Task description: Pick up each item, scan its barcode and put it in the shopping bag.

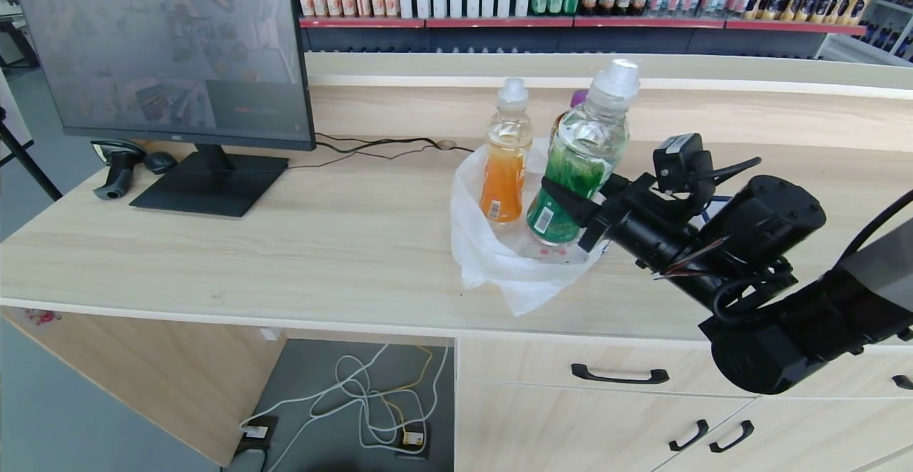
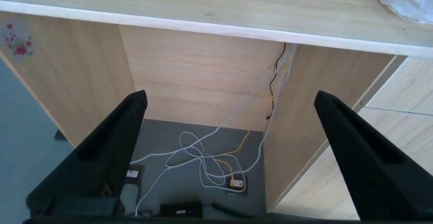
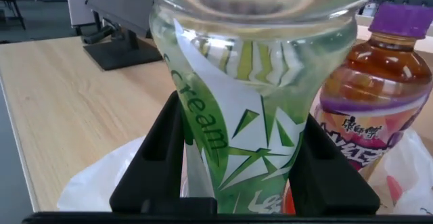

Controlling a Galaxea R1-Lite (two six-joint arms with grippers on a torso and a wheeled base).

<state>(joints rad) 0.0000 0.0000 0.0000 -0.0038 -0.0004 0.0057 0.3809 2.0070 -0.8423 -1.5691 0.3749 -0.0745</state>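
Jaws of the left arm hang spread wide, below the counter's (image 2: 203,7) front edge and facing the open recess where tangled cables (image 2: 210,160) lie on the floor. At the head view's left, a barcode scanner (image 1: 114,172) rests on the counter beside the monitor (image 1: 164,51). Right of centre, the white shopping bag (image 1: 492,258) holds an upright orange drink bottle (image 1: 505,162) and a purple-capped tea bottle (image 3: 375,109). The right arm's jaws pinch a green-labelled bottle (image 1: 581,165), slightly tilted, its base down at the bag's open mouth.
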